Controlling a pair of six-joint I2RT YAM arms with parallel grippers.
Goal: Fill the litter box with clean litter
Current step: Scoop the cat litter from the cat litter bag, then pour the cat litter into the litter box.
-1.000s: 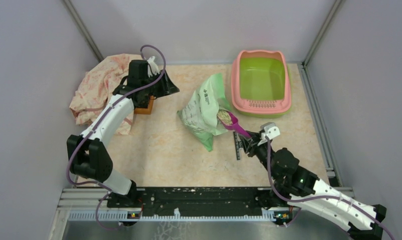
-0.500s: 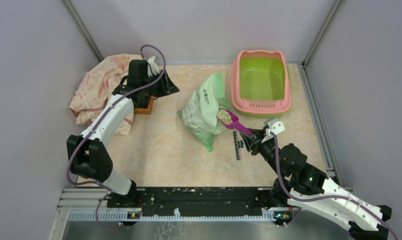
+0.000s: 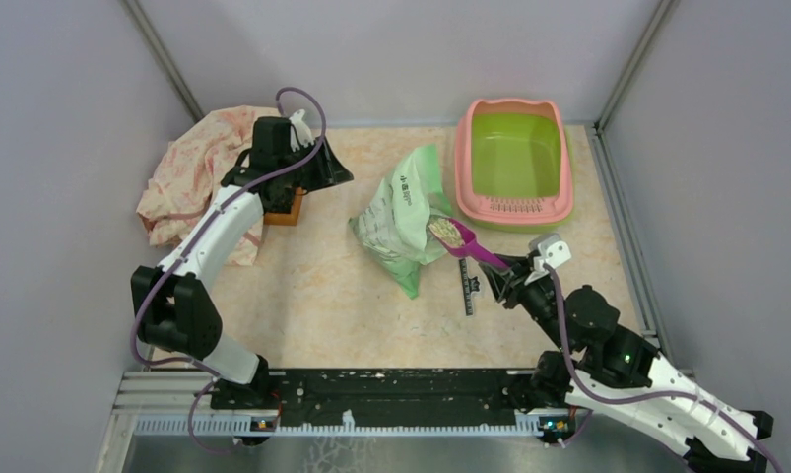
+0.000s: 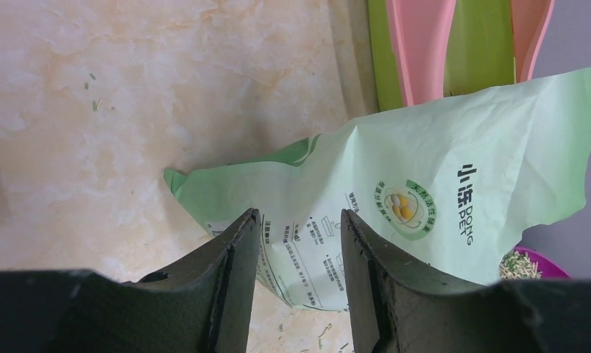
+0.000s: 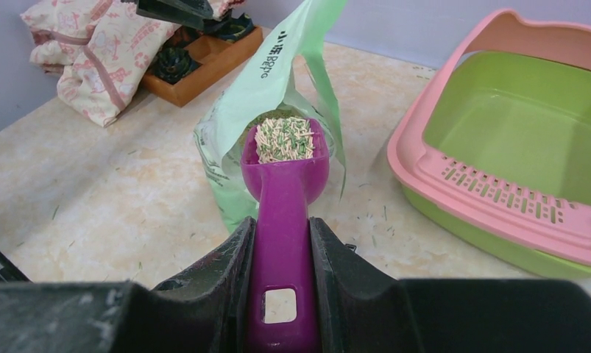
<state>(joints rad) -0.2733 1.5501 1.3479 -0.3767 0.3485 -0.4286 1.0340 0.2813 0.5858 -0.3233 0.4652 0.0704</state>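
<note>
Right gripper: your right gripper is clamped on the handle of the purple scoop, one finger pressed to each side of it.
Scoop: you have it pointing away from the arm with the bowl level. In the top view the bowl sits at the right edge of the bag, near the front left corner of the litter box.
Litter: a heap of pale grains with green bits fills the bowl of your scoop. You cannot tell from these views whether the bowl touches the bag.
Litter box: the pink-rimmed box stands at the far right of the table, slotted ledge toward you. Its basin shows plain green plastic.
Bag: the light green printed bag lies just left of the box, its open mouth toward your scoop.
Left gripper: your left gripper has its fingers apart with nothing between them. It hangs well left of the bag, which shows through the gap.
Under the left arm: a small wooden tray sits beside a crumpled pink patterned cloth at the far left.
</note>
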